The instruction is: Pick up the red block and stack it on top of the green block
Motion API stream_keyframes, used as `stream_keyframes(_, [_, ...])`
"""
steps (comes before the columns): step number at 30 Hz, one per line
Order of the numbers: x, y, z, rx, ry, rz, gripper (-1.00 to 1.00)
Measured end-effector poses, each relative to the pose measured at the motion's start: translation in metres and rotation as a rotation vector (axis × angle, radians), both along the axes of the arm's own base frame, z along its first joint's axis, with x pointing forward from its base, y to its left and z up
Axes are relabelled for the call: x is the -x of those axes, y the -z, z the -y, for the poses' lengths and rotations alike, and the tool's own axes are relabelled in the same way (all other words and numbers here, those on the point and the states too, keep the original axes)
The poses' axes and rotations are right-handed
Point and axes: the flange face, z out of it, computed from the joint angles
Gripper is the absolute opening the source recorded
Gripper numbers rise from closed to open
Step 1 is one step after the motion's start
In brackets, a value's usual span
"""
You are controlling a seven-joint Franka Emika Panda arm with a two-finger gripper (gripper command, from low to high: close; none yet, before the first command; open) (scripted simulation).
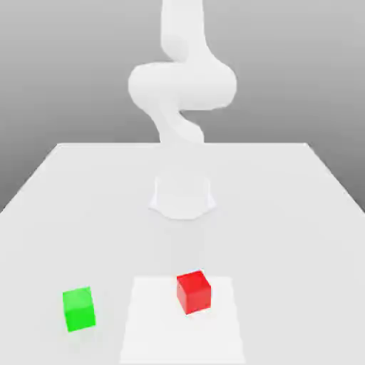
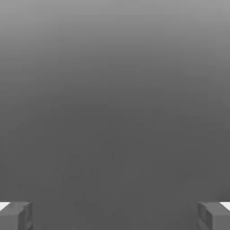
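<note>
I see the small red cube block point(image 1: 194, 291) sitting on the white table point(image 1: 299, 214), near the table's front edge and about at the middle of its width, on a paler rectangle patch point(image 1: 157, 328). The small green cube block point(image 1: 79, 309) sits also near the front edge, toward the exterior view's left, well apart from the red one. The white robot arm point(image 1: 182, 93) stands at the back part of the table. In the hand view, the gripper point(image 2: 115, 215) has its two grey fingers point(image 2: 15, 215) spread wide, with nothing between them.
</note>
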Motion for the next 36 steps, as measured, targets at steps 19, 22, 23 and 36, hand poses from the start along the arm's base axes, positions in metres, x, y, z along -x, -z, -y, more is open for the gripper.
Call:
stream_keyframes(19, [0.002, 0.448, -0.026, 0.163, -0.329, -0.687, 0.00])
stream_keyframes(22, [0.003, 0.468, -0.026, 0.173, -0.337, -0.695, 0.00])
stream_keyframes(23, [0.003, 0.474, -0.026, 0.173, -0.338, -0.695, 0.00])
stream_keyframes(36, [0.008, 0.519, -0.026, 0.170, -0.335, -0.704, -1.00])
